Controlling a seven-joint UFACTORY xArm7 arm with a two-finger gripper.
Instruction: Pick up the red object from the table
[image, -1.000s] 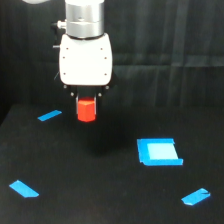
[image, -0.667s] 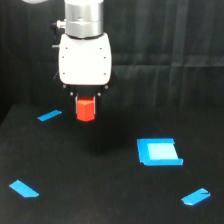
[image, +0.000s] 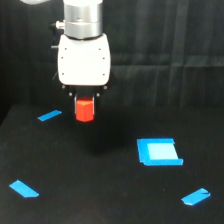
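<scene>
The red object (image: 84, 110) is a small orange-red hexagonal block. It hangs below the white gripper body, held clear above the black table (image: 100, 190). My gripper (image: 84, 102) is shut on its top; the fingers show below the white housing, one on each side of the block. A faint shadow lies on the table beneath it.
A flat blue square piece (image: 159, 152) lies at the exterior view's right. Blue tape strips lie at the left back (image: 49, 115), the left front (image: 24, 188) and the right front (image: 195, 197). A black curtain hangs behind.
The gripper with the red block has moved slightly to the left; the rest of the scene is the same.
</scene>
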